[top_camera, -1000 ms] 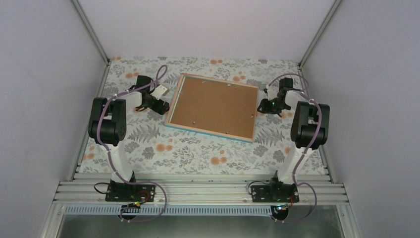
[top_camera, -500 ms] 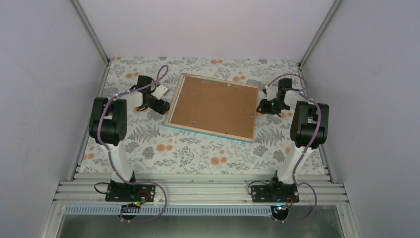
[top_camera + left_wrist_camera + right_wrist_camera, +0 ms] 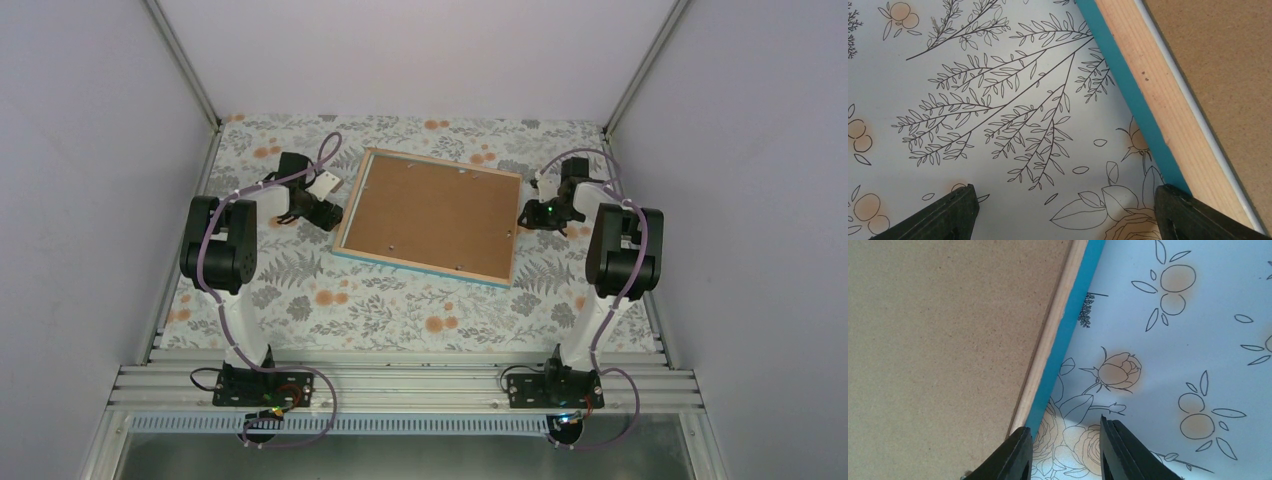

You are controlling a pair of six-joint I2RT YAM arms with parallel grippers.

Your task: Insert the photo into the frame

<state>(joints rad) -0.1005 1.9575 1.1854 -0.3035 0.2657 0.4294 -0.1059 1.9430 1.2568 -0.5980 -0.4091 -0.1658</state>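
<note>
The frame (image 3: 425, 264) lies face down in the middle of the table, its light wood back up and a brown backing board (image 3: 435, 212) filling it. The photo is hidden. My left gripper (image 3: 335, 215) sits low at the frame's left edge. In the left wrist view it (image 3: 1063, 192) stands wide open over the cloth, its right finger beside the turquoise and wood rim (image 3: 1168, 95). My right gripper (image 3: 525, 215) is at the frame's right edge. There it (image 3: 1063, 425) is partly open, one finger over the rim (image 3: 1069, 325), the other over cloth, nothing between them.
A floral tablecloth (image 3: 400, 310) covers the table. Grey enclosure walls (image 3: 90, 200) close it in on the left, back and right. An aluminium rail (image 3: 400, 385) with both arm bases runs along the near edge.
</note>
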